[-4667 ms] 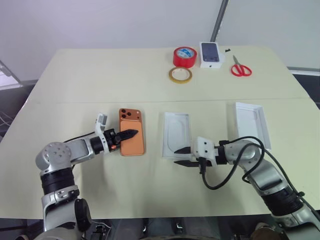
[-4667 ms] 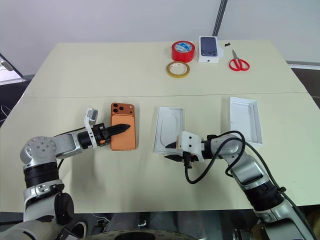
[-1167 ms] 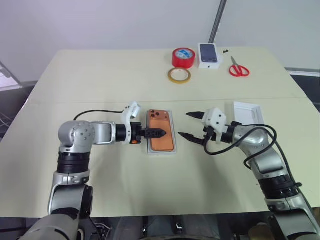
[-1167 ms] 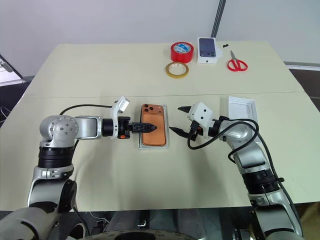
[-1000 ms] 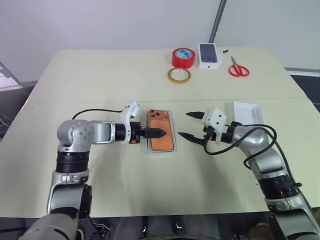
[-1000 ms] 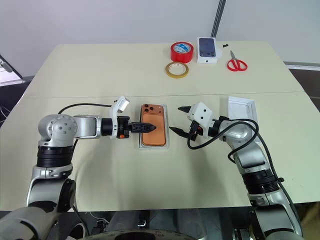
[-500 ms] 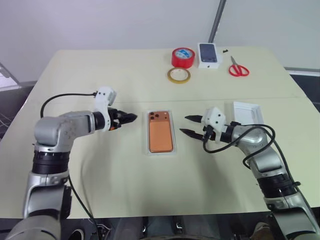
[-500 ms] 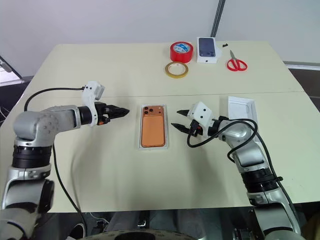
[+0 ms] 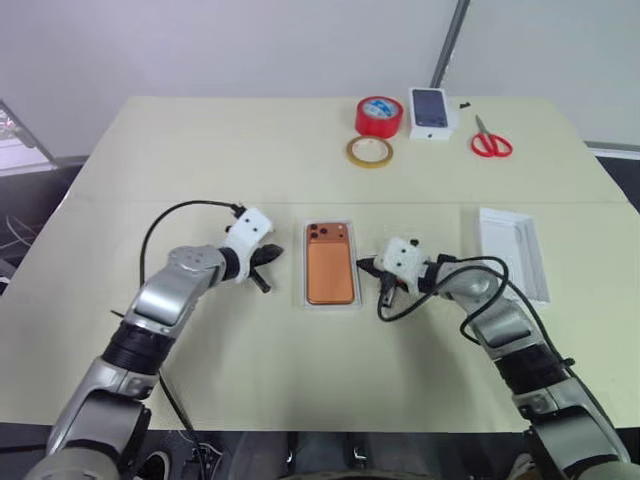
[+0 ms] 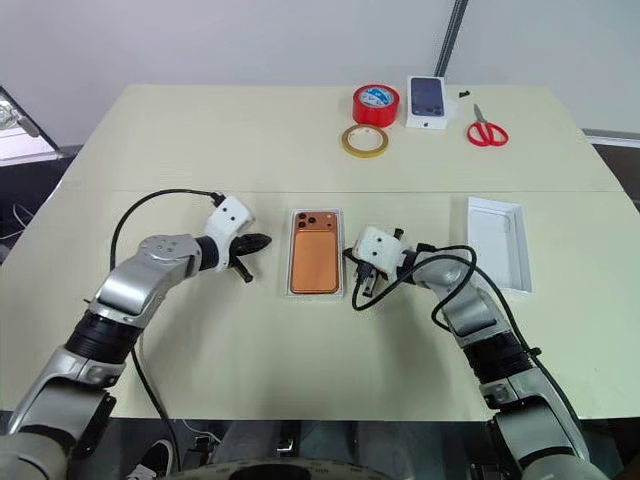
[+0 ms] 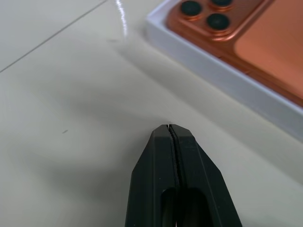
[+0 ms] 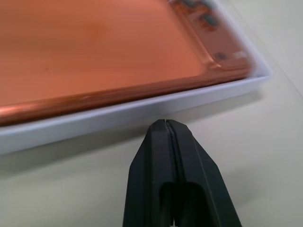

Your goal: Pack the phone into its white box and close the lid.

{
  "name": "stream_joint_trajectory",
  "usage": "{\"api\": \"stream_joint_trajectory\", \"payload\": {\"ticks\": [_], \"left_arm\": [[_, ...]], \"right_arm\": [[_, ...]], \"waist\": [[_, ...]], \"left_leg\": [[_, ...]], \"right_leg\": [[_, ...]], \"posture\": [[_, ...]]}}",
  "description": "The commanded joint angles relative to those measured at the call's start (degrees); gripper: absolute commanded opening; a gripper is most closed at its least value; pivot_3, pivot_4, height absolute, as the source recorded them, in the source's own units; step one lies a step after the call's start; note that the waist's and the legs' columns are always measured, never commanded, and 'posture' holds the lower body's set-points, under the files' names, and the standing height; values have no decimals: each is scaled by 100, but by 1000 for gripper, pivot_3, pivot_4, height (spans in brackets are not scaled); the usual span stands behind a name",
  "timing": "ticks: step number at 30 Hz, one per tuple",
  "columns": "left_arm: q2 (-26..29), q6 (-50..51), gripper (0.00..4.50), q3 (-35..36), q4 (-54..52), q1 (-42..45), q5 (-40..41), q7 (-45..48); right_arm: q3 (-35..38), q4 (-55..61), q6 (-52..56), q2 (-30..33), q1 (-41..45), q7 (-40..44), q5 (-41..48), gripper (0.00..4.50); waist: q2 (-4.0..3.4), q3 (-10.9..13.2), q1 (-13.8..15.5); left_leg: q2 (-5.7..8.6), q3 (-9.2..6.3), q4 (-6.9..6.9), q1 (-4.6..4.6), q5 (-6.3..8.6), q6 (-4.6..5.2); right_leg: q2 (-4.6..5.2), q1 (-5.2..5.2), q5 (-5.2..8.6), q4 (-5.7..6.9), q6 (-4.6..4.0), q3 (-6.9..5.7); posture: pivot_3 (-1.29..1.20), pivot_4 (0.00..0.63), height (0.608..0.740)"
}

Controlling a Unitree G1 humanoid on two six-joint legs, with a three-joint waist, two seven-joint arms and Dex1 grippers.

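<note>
Both claws, left [image 9: 262, 272] and right [image 9: 377, 275], have closed empty, seemingly beside the white box [image 9: 331, 302].

Copper-orange phone [image 9: 331, 273] flat, back up, inside white box [image 9: 331, 301].

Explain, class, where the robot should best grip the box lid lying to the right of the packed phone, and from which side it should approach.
Probably the lid is best pinched on its long left rim, approached from that side by the right gripper, jaws open first. It lies flat, hollow up, so the raised thin wall offers a pinchable edge, and that edge faces the white box holding the phone.
</note>
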State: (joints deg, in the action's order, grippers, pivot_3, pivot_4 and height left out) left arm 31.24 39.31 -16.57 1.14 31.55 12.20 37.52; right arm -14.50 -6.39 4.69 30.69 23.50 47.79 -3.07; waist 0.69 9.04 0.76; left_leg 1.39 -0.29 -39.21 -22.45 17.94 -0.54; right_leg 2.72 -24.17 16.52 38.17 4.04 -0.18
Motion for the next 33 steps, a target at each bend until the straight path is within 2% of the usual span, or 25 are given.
{"api": "stream_joint_trajectory", "payload": {"ticks": [1,6,11,16,21,33], "left_arm": [[-275,342,39,-589,-4,95,-18,500],[-642,915,39,-532,-466,413,475,1060],[-1044,1247,39,-346,-488,722,643,1103],[-1412,889,39,-759,-173,851,312,1059],[-1830,749,39,-818,176,1023,186,986],[-2245,351,39,-1009,716,1247,-31,1165]], "right_arm": [[154,278,3,105,-18,137,159,0],[453,425,92,515,-192,296,264,0],[738,673,208,972,-540,421,373,0],[1049,1211,470,1308,-1036,568,556,0],[1338,1442,598,1598,-1380,620,634,0],[1881,1484,594,1985,-1851,662,745,0]], "waist": [[-1,-2,4],[-1,-2,15],[2,0,-5],[0,0,-30],[1,0,6],[1,0,-1]], "left_leg": [[1,0,-1,4,1,2],[2,-1,-5,4,4,9],[3,0,-8,1,9,17],[-1,0,-7,5,13,25],[0,1,-9,5,14,27],[0,2,-9,5,12,26]], "right_leg": [[0,6,0,-1,0,0],[0,11,0,-2,0,-1],[0,11,0,-7,1,-1],[-7,11,0,-3,1,0],[-7,14,0,-5,1,0],[-7,14,0,-5,1,0]], "posture": [[0,150,740],[0,150,740],[0,150,740],[0,150,740],[0,150,740],[0,150,740]]}}
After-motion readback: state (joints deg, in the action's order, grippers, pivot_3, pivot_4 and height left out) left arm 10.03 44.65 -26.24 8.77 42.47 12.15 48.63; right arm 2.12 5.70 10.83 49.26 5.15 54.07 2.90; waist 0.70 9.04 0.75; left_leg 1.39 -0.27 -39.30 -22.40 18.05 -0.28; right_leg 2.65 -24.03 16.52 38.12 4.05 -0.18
